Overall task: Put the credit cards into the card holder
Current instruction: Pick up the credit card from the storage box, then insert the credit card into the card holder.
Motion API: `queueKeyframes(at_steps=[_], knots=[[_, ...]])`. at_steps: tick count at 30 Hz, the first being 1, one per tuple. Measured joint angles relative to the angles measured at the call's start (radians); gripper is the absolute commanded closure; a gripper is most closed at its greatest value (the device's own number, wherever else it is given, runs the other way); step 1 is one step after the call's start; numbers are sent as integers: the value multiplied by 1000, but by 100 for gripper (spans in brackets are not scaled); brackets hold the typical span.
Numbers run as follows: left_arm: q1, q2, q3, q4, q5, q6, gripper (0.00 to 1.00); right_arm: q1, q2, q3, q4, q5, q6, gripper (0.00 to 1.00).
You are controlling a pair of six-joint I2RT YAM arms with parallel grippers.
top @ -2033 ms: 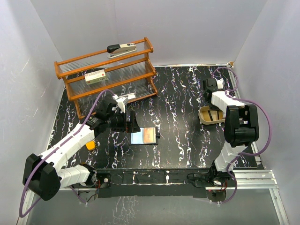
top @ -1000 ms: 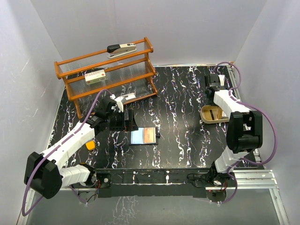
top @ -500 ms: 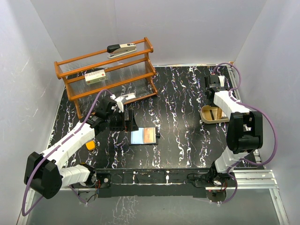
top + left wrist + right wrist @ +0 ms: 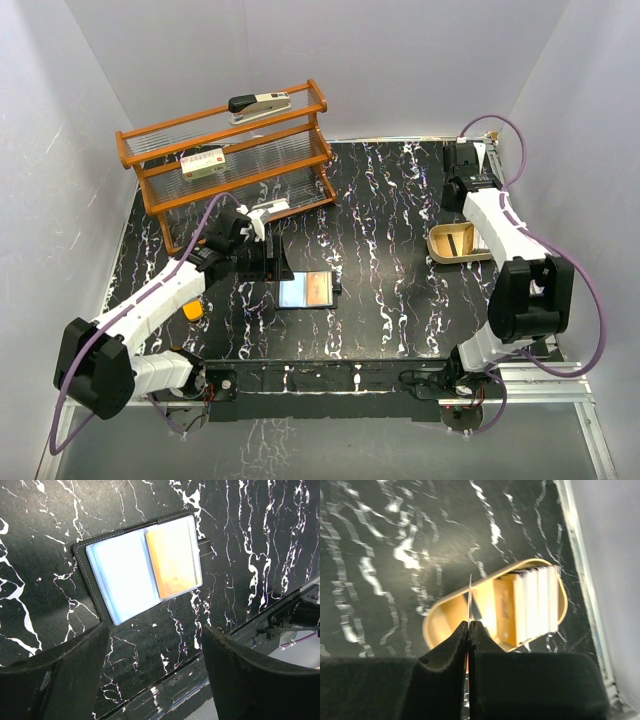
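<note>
Just behind the card holder [image 4: 305, 290], toward its left, the left pincer [image 4: 155, 632] hangs above the black marbled counter [image 4: 390, 230] with its fingers [image 4: 55, 680] spread wide and nothing between them. The card holder lies flat and open on the counter, bluish-grey lining up. An orange credit card [image 4: 172, 560] sits in its right-hand pocket, while the left-hand pocket shows only the pale lining. A small black tab sticks out past the holder's right edge. Well to the right of the card holder, a tan oval tray [image 4: 445, 620] rests on the counter. It carries a row of cards [image 4: 532, 602] standing on edge at one end: an orange one, then several white ones. Above that tray and farther back from the card holder, the right pincer [image 4: 468, 626] is clenched on a thin card [image 4: 470, 597]. That card is seen edge-on as a fine line, so its colour cannot be told, and it is held clear of the tray. Left of the card holder and slightly nearer, a small orange block [image 4: 193, 311] lies beside the left arm. Behind the card holder, a wooden rack [image 4: 300, 150] stands on the counter with a stapler [image 4: 260, 103] on its top shelf and a white box [image 4: 203, 162] on the shelf below.
</note>
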Motion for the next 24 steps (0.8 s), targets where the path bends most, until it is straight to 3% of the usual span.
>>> queueKeyframes(at_steps=[7, 10, 14, 20, 24], knots=[[0, 29, -47, 24, 10, -46, 65, 69, -103, 20, 2, -169, 55, 100], [0, 57, -51, 33, 8, -62, 87, 141, -113, 19, 7, -229, 83, 100], [0, 94, -64, 51, -10, -84, 85, 274, -116, -15, 58, -325, 140, 100], [0, 139, -93, 80, -42, -126, 72, 438, -135, -129, 174, -470, 271, 100], [0, 185, -112, 100, -45, -149, 73, 541, -135, -195, 264, -517, 373, 100]])
